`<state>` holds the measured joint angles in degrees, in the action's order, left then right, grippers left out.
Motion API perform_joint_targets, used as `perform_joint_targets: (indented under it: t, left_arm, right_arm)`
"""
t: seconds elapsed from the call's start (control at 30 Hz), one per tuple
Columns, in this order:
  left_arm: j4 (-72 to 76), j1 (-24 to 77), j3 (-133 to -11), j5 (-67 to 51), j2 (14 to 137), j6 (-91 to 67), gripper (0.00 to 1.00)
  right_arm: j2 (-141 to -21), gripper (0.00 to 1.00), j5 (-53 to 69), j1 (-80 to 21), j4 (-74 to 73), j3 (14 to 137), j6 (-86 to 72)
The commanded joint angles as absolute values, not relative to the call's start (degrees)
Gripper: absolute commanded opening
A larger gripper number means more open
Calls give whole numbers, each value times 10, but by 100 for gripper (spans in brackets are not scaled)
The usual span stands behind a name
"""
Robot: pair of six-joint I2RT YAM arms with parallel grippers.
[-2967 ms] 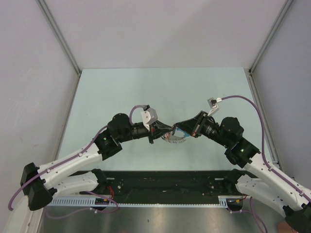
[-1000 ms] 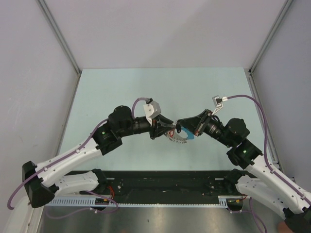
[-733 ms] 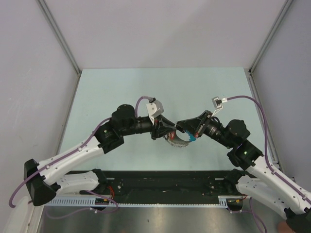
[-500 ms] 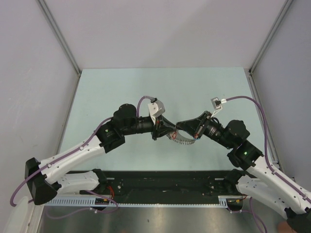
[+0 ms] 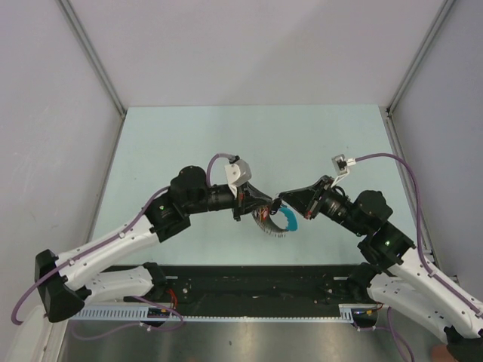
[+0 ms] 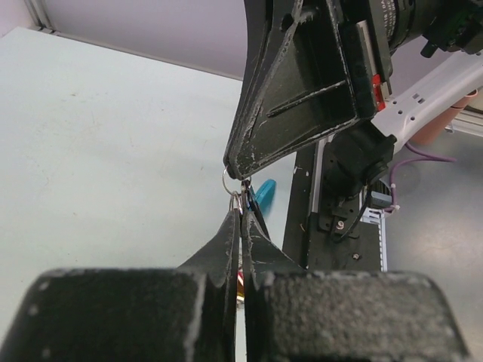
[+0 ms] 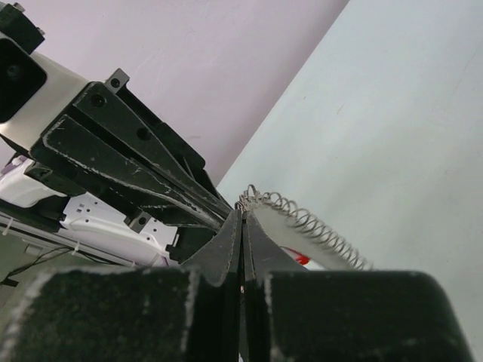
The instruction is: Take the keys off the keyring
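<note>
Right gripper (image 5: 285,197) is still tip to tip with the left, clamped shut with its hold hidden, left gripper (image 5: 260,206) pinching the keyring (image 5: 276,225) by the near edge's middle, red key (image 7: 302,259) seemingly still attached.

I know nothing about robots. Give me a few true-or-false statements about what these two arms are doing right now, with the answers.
1. The left gripper and the right gripper meet tip to tip above the table. True.
2. The keyring lies untouched on the table. False: it is pinched at the gripper tips.
3. The keyring has a light-blue band. True.
4. The right gripper's fingers are spread wide. False: the right wrist view shows them pressed together.
</note>
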<state>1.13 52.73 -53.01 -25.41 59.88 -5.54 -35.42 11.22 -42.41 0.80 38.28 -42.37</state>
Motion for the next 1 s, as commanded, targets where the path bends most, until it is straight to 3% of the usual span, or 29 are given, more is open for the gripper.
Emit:
perform_joint_targets:
  t: [0.0, 0.57, 0.7, 0.77, 0.8, 0.97]
  left_arm:
    - [22, 531, -515, -252, 568, -44, 0]
    - [112, 540, -455, -217, 515, -26, 0]
    - [52, 540, -477, -201, 526, -8, 0]
    - [25, 539, -497, -189, 536, 14, 9]
    - [11, 539, -504, -190, 539, 21, 21]
    - [-61, 539, -546, -196, 551, 54, 35]
  right_arm:
    - [-351, 0, 86, -415, 35, 393, -399]
    - [-367, 0, 97, -408, 57, 367, -425]
    - [-364, 0, 112, -408, 71, 367, -414]
    - [-363, 0, 128, -408, 83, 367, -394]
    - [-363, 0, 134, -406, 86, 367, -389]
    - [-372, 0, 189, -399, 110, 367, -372]
